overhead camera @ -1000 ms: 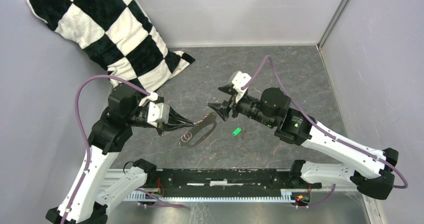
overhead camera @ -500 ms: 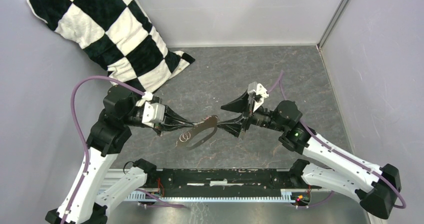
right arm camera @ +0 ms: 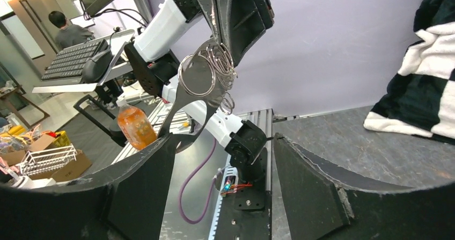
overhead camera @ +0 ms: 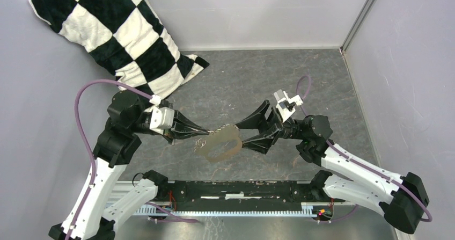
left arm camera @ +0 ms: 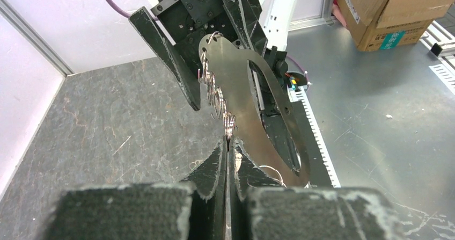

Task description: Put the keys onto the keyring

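Note:
The keyring (overhead camera: 217,143), a flat silvery loop with small rings along one edge, hangs above the table. My left gripper (overhead camera: 211,131) is shut on its left rim. In the left wrist view the left gripper (left arm camera: 229,139) pinches the keyring (left arm camera: 236,84) just below the strung rings. My right gripper (overhead camera: 240,135) is open, with its fingertips on either side of the loop's right end. Through the right wrist camera the open right gripper (right arm camera: 222,140) faces the keyring (right arm camera: 181,108), which hangs from the left gripper (right arm camera: 217,33). The keys are hidden.
A black-and-white checkered pillow (overhead camera: 118,30) leans in the back left corner. Grey walls enclose the table, the right one (overhead camera: 408,63) close to the right arm. The arms' mounting rail (overhead camera: 236,189) runs along the near edge.
My right gripper has swung toward the near edge, to the keyring's right end. The keyring has turned flatter toward the camera. The green key seen on the table earlier is now covered.

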`<state>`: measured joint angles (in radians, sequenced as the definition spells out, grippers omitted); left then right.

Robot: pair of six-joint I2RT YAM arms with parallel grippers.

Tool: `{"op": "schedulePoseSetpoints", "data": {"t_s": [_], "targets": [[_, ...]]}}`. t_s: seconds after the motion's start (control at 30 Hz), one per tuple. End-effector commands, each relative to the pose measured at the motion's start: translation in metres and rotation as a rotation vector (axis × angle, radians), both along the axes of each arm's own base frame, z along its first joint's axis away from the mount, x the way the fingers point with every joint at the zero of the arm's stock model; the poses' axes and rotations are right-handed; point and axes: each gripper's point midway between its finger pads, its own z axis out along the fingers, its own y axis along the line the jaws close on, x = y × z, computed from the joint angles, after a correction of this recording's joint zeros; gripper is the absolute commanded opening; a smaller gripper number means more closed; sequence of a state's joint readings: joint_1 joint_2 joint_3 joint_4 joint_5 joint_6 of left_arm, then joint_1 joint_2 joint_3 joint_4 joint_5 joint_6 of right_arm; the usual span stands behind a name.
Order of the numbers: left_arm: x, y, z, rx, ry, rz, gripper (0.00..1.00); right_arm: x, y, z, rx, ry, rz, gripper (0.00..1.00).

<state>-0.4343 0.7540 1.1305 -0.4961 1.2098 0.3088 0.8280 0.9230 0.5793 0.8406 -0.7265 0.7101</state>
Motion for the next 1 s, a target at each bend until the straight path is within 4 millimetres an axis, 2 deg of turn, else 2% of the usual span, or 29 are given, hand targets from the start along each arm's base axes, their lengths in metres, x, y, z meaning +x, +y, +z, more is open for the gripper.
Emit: {"op": "schedulePoseSetpoints", "data": {"t_s": [0.0,0.13,0.27,0.33,0.5,0.67,0.77,0.97], "targets": [[-0.002,-0.003,0.008,-0.02,0.016,-0.022,0.02,-0.002,-0.006,0.019,-0.003,-0.068,-0.006,0.74],[-0.001,-0.003,0.008,-0.022,0.023,-0.024,0.02,0.019,-0.007,0.01,-0.058,-0.027,-0.106,0.75],[-0.001,-0.004,0.007,-0.021,0.031,-0.026,0.02,0.029,-0.024,0.019,-0.025,-0.042,-0.159,0.76],[-0.001,-0.003,0.007,-0.021,0.03,-0.027,0.02,0.025,-0.03,0.026,-0.002,-0.051,-0.141,0.78],[-0.003,-0.003,0.007,-0.023,0.023,-0.028,0.02,0.016,-0.03,0.03,0.032,-0.018,-0.07,0.79],[-0.002,-0.003,0.007,-0.025,0.018,-0.024,0.02,0.007,-0.032,0.043,0.116,0.008,-0.003,0.79],[-0.002,-0.003,0.009,-0.028,0.019,-0.022,0.02,0.01,-0.025,0.036,0.094,0.035,0.008,0.78],[-0.002,-0.003,0.01,-0.029,0.026,-0.022,0.02,0.034,-0.009,0.028,-0.042,-0.053,-0.122,0.76]]}}
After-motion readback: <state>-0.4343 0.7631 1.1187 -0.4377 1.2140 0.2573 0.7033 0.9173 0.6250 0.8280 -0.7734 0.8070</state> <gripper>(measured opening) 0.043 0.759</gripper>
